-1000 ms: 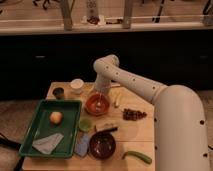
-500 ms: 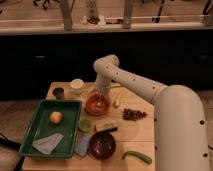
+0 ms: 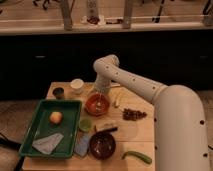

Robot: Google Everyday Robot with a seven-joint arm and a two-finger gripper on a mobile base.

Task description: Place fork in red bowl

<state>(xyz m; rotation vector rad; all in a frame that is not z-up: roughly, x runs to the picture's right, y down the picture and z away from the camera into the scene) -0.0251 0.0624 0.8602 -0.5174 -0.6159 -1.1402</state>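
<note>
1. Wooden table (image 3: pixel 140 131) beneath gripper (image 3: pixel 100 96); dark cabinets behind.
2. Gripper above red bowl (image 3: pixel 97 105); fork (image 3: pixel 99 102) appears inside bowl.
3. Green tray (image 3: pixel 42 131) left; maroon bowl (image 3: pixel 102 144) nearer camera.

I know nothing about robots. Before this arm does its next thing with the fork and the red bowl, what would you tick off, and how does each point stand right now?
1. Gripper over the red bowl: ok, it hangs just above the bowl.
2. Fork inside the bowl's rim: ok, a pale sliver shows in the bowl below the gripper.
3. Fork released: cannot tell.
4. Red bowl upright on the table: ok.
5. Right bowl chosen: ok, the dark bowl sits apart, nearer the camera.
6. Room to lift away: ok, the green cup and banana lie beside the bowl, not over it.
</note>
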